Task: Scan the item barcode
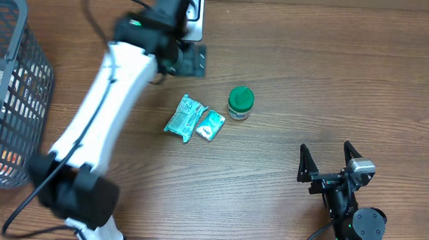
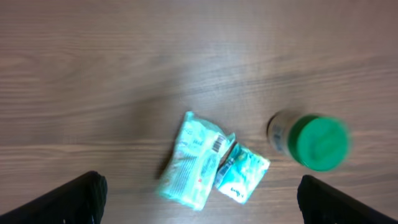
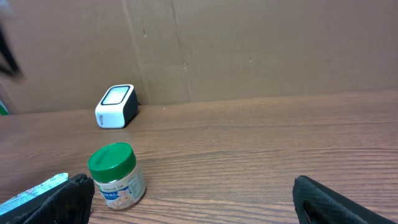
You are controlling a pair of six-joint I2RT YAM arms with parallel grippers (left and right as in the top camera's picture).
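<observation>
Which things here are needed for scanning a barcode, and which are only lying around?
For the job: white scanner, large teal packet with its barcode facing up, small teal packet, green-lidded jar.
Just lying about: grey basket holding other goods.

Overhead cam: straight down on my worktop [image 1: 295, 50], far off, whole scene in frame. My L wrist cam: also facing down, closer, blurred, over teal packets [image 2: 198, 160] & green-lid jar [image 2: 311, 142]. R wrist cam: low, near-level, facing cardboard wall [image 3: 249, 43]. All 3 share the jar.
</observation>
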